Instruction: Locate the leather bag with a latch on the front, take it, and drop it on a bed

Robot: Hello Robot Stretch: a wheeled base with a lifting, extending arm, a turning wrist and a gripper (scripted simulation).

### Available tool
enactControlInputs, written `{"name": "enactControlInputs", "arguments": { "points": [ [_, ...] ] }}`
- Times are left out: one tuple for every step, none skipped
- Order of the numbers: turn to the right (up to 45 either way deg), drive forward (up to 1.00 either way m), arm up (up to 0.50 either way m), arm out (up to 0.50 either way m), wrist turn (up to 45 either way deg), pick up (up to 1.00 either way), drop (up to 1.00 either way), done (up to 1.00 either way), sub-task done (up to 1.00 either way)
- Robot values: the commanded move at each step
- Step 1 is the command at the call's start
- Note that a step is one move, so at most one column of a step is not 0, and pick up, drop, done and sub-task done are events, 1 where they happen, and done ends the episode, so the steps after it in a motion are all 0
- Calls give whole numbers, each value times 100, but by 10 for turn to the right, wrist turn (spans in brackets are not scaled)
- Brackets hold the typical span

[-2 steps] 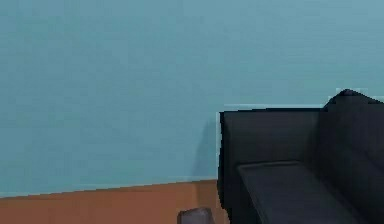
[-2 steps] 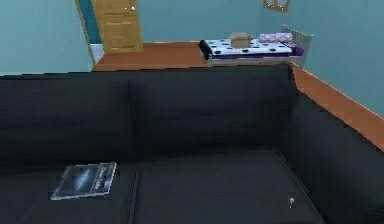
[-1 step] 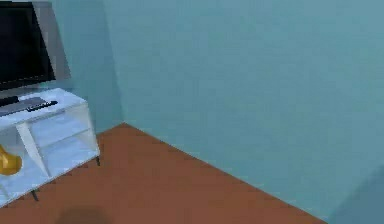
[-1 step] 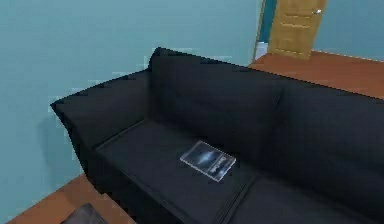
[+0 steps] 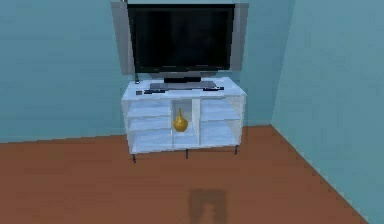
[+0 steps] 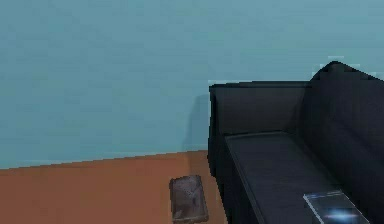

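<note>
A brown, flattish rectangular thing (image 6: 188, 197) lies on the wooden floor near the bottom of the arm side view, just left of a black sofa's arm. Its surface looks like worn leather. No latch can be made out on it.
The black sofa (image 6: 300, 140) takes up the arm side view's right, with a flat glossy item (image 6: 335, 206) on its seat. In the forward view a white TV stand (image 5: 185, 118) against the teal wall carries a large television (image 5: 183, 40). A small yellow vase-like thing (image 5: 180, 121) stands on its middle shelf. Bare wooden floor lies in front.
</note>
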Motion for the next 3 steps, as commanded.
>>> {"name": "enactControlInputs", "arguments": {
  "points": [
    [0, 0, 16, 0, 0, 0, 0, 0, 0],
    [0, 0, 0, 46, 0, 0, 0, 0, 0],
    [0, 0, 0, 0, 450, 0, 0, 0, 0]
  ]
}}
